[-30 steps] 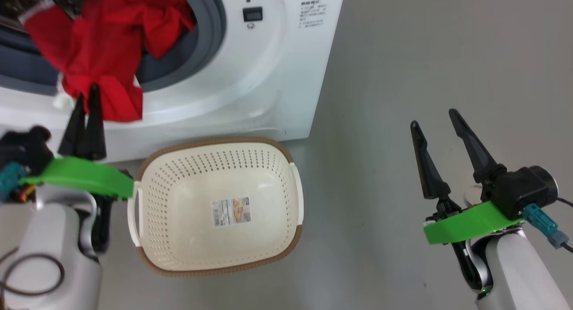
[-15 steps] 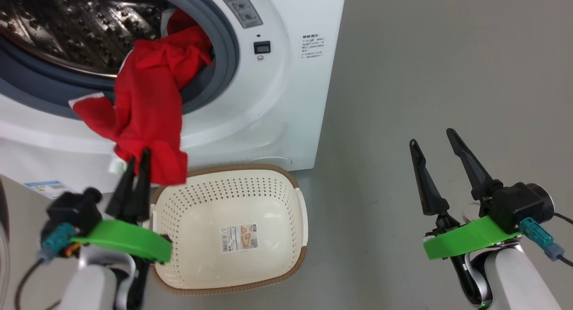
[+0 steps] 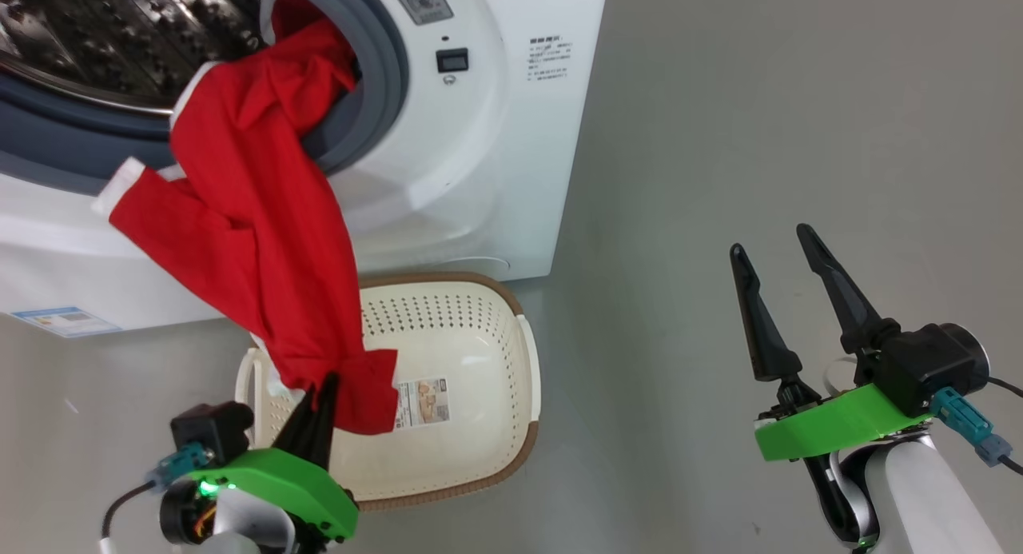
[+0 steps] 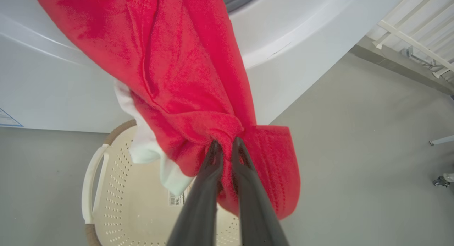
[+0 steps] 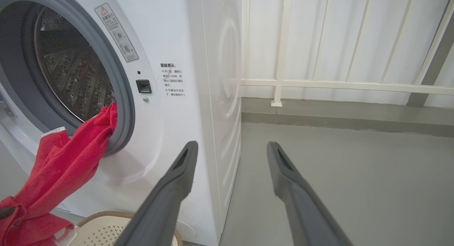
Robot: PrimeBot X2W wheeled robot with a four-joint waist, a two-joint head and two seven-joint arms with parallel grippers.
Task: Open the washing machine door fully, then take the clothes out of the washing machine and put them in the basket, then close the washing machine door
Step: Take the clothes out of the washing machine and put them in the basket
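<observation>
The left gripper [image 3: 324, 384] has its jaws pressed together on the lower end of the red clothes [image 3: 256, 234], just above the cream basket [image 3: 487, 354]. From there the cloth stretches up into the round opening of the washing machine [image 3: 495, 178], where its other end lies inside. The right gripper [image 3: 769, 242] hangs over the grey floor [image 3: 719, 98], well apart from the machine, with its jaws spread wide.
</observation>
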